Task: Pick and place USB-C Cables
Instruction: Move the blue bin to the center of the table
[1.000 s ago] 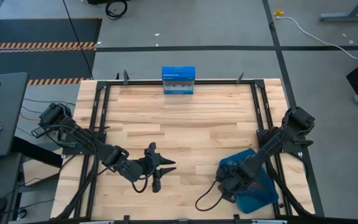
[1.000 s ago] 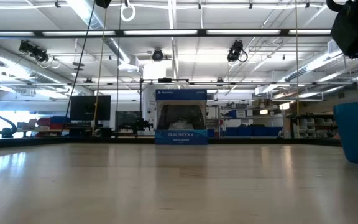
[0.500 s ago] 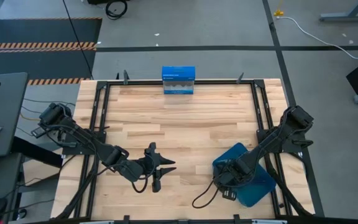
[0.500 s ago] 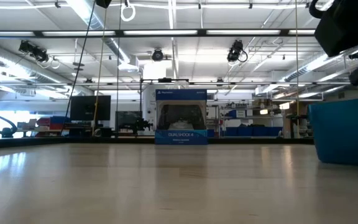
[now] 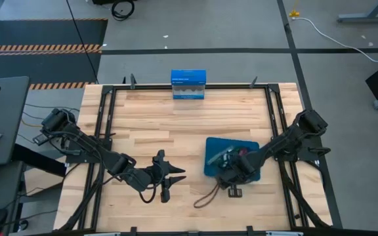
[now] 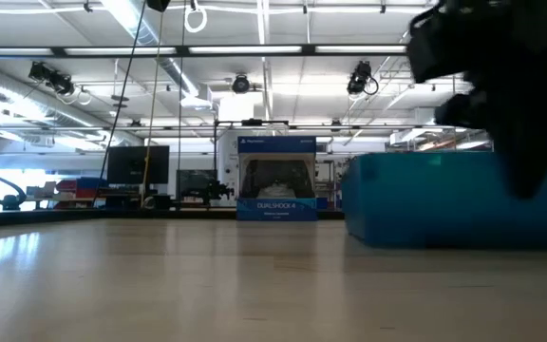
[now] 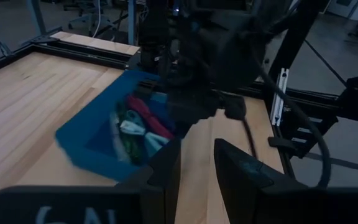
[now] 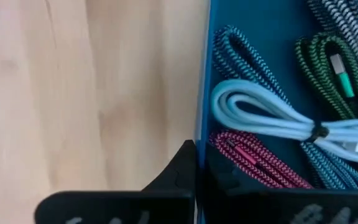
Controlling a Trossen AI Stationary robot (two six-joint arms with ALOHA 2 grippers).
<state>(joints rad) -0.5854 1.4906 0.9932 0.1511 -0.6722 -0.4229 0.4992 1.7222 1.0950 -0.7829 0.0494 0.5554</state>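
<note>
A: High view, lower right of centre: the right hand [image 5: 230, 176] is clenched on the rim of the shallow blue plastic tray [image 5: 216, 152], which sits on the pale wooden worktop [image 5: 176, 124]. I'd judge the step in hand is setting the tray in reach, before any picking.

B: The right wrist view agrees: both fingers are pinched onto the tray's thin blue wall [image 8: 202, 93], 1 on each side.

A: And the short braided USB-C cables [image 8: 278, 118]?

B: All in the tray. I can make out a pale silver-blue bundle [image 8: 272, 118], a maroon 1 [image 8: 253, 163], a teal 1 [image 8: 244, 53], a dark green 1 [image 8: 325, 65] and a grey 1 at the upper right of that frame. A 6th I can't tell.

A: The left hand [image 5: 165, 177] waits low and left of centre, part open, holding nothing.

B: Next, I'd say, the right hand must let go of the wall, then come down over 1 bundle without snagging its neighbours, since they lie touching.
</note>
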